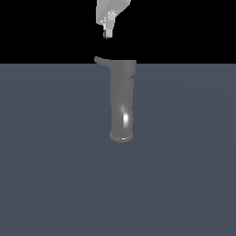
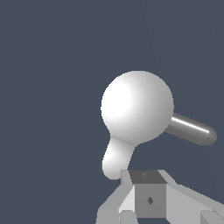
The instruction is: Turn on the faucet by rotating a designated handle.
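Task barely begun: pincer (image 1: 108, 33) hangs above handle (image 1: 101, 60), apart, no contact. Whether its fingers are parted or together: cannot tell in either view. Faucet (image 1: 122, 99) stands upright mid-bench (image 1: 50, 175), handle sticking out toward exterior view's left. Left: descend, push handle round.

Exterior view gives vertical gap. Wrist view looks down on cap top (image 2: 137, 106), handle (image 2: 114, 161) and spout (image 2: 192, 130), which exterior view lacks.

A bare simulated scene: flat slate-blue floor (image 1: 55, 184), black void behind, untextured rendered shapes.
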You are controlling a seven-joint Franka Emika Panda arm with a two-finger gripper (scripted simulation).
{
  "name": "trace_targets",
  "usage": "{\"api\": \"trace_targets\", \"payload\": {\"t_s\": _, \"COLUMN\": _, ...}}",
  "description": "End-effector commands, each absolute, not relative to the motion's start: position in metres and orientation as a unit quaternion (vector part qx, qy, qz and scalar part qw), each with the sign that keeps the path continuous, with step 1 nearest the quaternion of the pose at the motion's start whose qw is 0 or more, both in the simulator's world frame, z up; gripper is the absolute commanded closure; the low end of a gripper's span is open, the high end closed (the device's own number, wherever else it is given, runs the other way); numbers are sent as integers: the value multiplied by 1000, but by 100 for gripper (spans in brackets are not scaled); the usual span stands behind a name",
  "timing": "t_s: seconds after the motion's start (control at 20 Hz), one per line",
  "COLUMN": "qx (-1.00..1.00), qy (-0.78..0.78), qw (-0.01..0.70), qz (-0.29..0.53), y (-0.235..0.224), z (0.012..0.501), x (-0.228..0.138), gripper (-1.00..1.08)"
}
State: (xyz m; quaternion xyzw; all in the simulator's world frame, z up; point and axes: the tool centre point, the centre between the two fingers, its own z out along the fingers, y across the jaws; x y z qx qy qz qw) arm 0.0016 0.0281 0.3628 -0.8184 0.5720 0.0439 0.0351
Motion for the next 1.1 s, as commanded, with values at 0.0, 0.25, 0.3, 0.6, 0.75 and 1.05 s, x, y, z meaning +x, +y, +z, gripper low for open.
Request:
{"api": "trace_targets", "payload": {"t_s": 0.0, "qx": -800, "qy": 599, "qw": 29, "qz": 40, "y": 32, "z": 351, "x": 13, "gripper": 108}}
{"api": "trace_targets", "payload": {"t_s": 0.25, "qx": -763, "qy": 646, "qw": 17, "qz": 28, "y": 40, "z": 330, "x": 34, "gripper": 108}}
{"api": "trace_targets", "payload": {"t_s": 0.3, "qx": -756, "qy": 654, "qw": 15, "qz": 25, "y": 42, "z": 326, "x": 37, "gripper": 108}}
{"api": "trace_targets", "payload": {"t_s": 0.6, "qx": -724, "qy": 690, "qw": 5, "qz": 11, "y": 49, "z": 308, "x": 53, "gripper": 108}}
{"api": "trace_targets", "payload": {"t_s": 0.75, "qx": -714, "qy": 701, "qw": 3, "qz": 5, "y": 51, "z": 303, "x": 58, "gripper": 108}}
{"api": "trace_targets", "payload": {"t_s": 1.05, "qx": -703, "qy": 711, "qw": 0, "qz": 0, "y": 53, "z": 297, "x": 63, "gripper": 108}}
